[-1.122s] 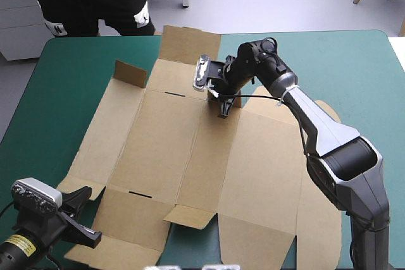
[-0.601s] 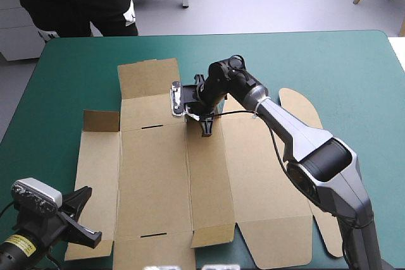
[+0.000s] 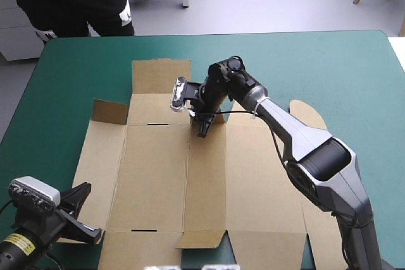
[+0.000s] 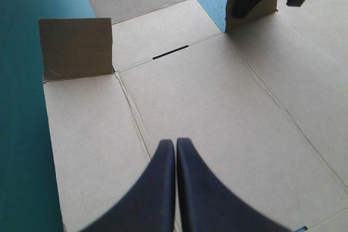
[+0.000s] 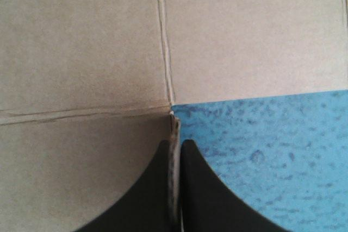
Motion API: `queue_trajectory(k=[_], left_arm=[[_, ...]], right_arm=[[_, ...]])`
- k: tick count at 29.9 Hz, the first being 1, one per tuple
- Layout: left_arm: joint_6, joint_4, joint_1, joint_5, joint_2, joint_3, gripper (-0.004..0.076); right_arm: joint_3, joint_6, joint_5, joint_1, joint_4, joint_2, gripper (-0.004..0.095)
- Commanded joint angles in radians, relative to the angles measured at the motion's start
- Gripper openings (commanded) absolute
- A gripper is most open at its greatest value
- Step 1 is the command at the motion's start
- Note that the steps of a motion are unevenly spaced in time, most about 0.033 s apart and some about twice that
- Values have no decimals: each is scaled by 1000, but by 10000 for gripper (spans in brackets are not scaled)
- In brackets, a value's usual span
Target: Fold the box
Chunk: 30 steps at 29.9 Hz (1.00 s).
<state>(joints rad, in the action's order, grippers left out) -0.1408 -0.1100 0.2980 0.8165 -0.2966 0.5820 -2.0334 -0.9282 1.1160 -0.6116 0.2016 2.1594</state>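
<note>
Teal-green worktop (image 3: 316, 61), brown box (image 3: 158, 175) lying mostly flat mid-worktop.
My R gripper (image 5: 175, 144) is clamped on a raised flap (image 4: 265, 10) at box's far edge; my L gripper (image 4: 175, 144) is closed tip to tip, above near-left panel.

1. 1 table (image 3: 82, 74) with a teal-green cover.
2. 1 brown box (image 3: 209, 181), a single cut sheet spread out on the table.
3. 2 end effectors, the left end effector (image 4: 175, 146) and the right end effector (image 5: 175, 144). Each has 2 black fingers, so 4 fingers in all.
4. 2 flaps stand upright. 1 is the corner flap (image 4: 76, 47), ahead of the left end effector. 1 is the held flap (image 4: 265, 13), pinched between the right end effector's fingers.
5. 2 dark slots are cut in the board. 1 is the far slot (image 3: 158, 124), beside the right end effector. 1 is the near slot (image 3: 143, 230), near the left end effector.
</note>
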Motion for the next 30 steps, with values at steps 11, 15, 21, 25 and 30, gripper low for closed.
queue_trajectory(k=[11,15,21,25,30], left_arm=[[9,-2,5,-73,-9,34,-10],[6,-2,5,-70,-9,34,-10],[6,0,5,-50,-9,34,-10],[6,2,5,-44,-9,34,-10],[6,2,5,-42,-9,34,-10]], right_arm=[[-33,4,-32,-1,20,-71,67],[-33,4,-32,-7,-5,-71,337],[-33,6,-34,-9,-28,-73,618],[-33,23,-34,-9,-101,-95,617],[-33,114,-28,-8,-280,-161,614]])
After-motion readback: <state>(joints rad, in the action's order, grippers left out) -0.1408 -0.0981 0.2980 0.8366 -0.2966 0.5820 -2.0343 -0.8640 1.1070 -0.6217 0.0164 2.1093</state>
